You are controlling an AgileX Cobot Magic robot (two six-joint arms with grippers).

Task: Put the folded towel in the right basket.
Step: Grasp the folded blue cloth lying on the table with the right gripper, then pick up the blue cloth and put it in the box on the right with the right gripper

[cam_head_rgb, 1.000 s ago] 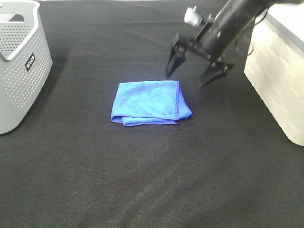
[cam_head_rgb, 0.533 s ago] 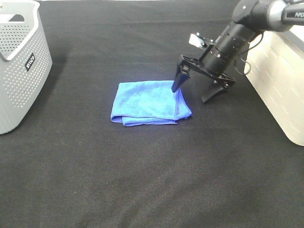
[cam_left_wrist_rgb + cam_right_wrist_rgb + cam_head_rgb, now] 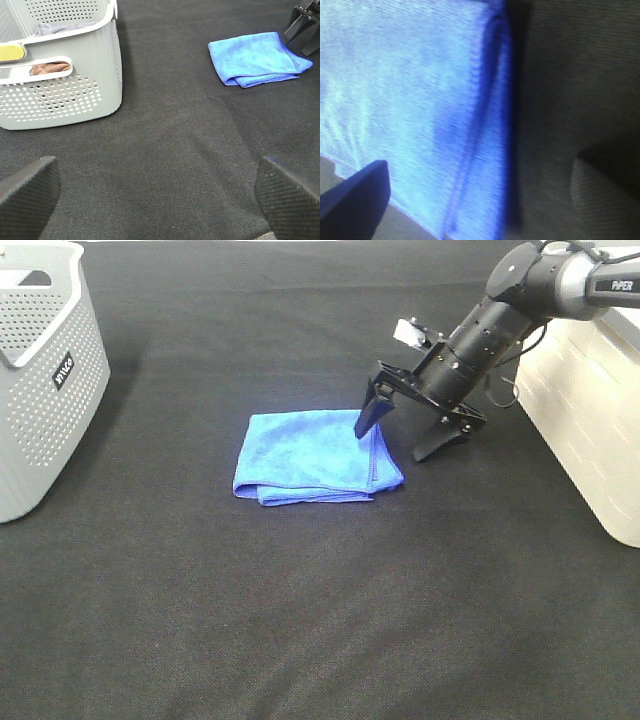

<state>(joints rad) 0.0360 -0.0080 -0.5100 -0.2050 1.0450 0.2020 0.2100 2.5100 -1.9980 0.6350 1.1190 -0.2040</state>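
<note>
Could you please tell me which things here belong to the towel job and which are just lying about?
Part of the job: folded blue towel; cream right basket; right claw, open, astride the towel's right edge.

Lying about: grey left basket holding cloth; left claw, open, away from the towel.

Looked like a robot lab test bench, not anybody's laundry room
The whole work surface was draped in plain black cloth (image 3: pixel 300 620), wrinkles and all, with a grey perforated basket (image 3: pixel 40 390) parked at one edge and a white basket (image 3: pixel 590 430) at the other. One blue towel (image 3: pixel 310 455) was laid out neatly between them, and a black robot arm (image 3: pixel 500 325) with a printed brand label reached in over it, all under flat even light, so pretty clearly a staged rig
</note>
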